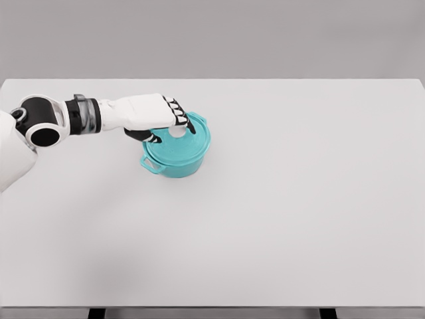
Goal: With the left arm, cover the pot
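A teal pot [174,161] with two side handles stands on the white table [279,199], left of the middle. A teal lid [186,141] lies on top of it, with a white knob [177,131] at its centre. My left hand [169,126] reaches in from the left and hovers over the lid, its black-tipped fingers curled around the knob. The thumb shows under the palm at the lid's near-left rim. Whether the lid sits fully flat on the pot I cannot tell.
The table's far edge runs across the top of the view and its front edge along the bottom. My left arm [73,116] stretches over the table's left part.
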Motion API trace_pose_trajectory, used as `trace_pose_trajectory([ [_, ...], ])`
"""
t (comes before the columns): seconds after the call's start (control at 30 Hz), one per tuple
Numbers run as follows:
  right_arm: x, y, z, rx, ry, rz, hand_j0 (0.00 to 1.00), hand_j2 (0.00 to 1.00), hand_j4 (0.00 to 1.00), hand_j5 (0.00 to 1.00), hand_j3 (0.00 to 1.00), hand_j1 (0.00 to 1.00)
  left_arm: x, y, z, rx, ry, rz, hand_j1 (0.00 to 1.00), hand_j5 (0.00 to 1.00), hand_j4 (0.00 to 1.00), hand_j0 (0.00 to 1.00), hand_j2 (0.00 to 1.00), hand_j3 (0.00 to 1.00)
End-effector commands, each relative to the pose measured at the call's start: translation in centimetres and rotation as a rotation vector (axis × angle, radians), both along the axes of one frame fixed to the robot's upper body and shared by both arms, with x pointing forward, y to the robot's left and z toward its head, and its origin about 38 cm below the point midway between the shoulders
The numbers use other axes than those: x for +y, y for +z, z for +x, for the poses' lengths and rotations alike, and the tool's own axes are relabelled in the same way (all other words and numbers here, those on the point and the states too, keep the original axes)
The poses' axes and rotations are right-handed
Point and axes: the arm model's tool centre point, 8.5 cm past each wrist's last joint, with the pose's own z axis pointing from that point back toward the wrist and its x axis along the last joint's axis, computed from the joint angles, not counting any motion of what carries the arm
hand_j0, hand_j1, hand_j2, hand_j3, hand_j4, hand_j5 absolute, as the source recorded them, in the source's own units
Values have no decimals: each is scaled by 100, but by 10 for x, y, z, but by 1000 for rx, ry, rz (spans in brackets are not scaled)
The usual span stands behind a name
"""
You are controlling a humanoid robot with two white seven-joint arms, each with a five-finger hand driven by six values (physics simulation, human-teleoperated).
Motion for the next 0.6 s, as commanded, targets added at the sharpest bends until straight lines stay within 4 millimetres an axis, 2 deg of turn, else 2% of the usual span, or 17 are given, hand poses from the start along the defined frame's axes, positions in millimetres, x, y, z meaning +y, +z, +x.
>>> trace_pose_trajectory([
  [0.0, 0, 0, 0, 1, 0, 0, 100, 100, 100, 100, 100, 100, -1, 2, -1, -1, -3, -8, 80, 80, 80, 80, 80, 80],
  [0.17, 0, 0, 1, -1, 0, 0, 100, 100, 100, 100, 100, 100, -9, 12, -6, -26, -35, -18, 81, 81, 81, 81, 81, 81],
  [0.27, 0, 0, 1, -1, 0, 0, 100, 100, 100, 100, 100, 100, 0, 32, -10, -77, -34, -29, 85, 85, 85, 85, 85, 85],
  [0.33, 0, 0, 0, 1, 0, 0, 100, 100, 100, 100, 100, 100, 16, 39, -12, -95, -15, -5, 85, 85, 85, 85, 85, 85],
  [0.4, 0, 0, 0, 1, 0, 0, 100, 100, 100, 100, 100, 100, 32, 46, -13, -109, 9, 14, 98, 98, 98, 98, 98, 98],
  [0.43, 0, 0, 0, 1, 0, 0, 100, 100, 100, 100, 100, 100, 39, 58, -16, -141, 14, 13, 100, 100, 100, 100, 100, 100],
  [0.47, 0, 0, 0, 1, 0, 0, 100, 100, 100, 100, 100, 100, 56, 73, -23, -166, 34, 1, 100, 100, 100, 100, 100, 100],
  [0.53, 0, 0, 0, 1, 0, 0, 100, 100, 100, 100, 100, 100, 94, 89, -35, -179, 99, -23, 100, 100, 100, 100, 100, 100],
  [0.57, 0, 0, 0, 1, 0, 0, 100, 100, 100, 100, 100, 100, 114, 91, -40, -171, 144, -49, 100, 100, 100, 100, 100, 100],
])
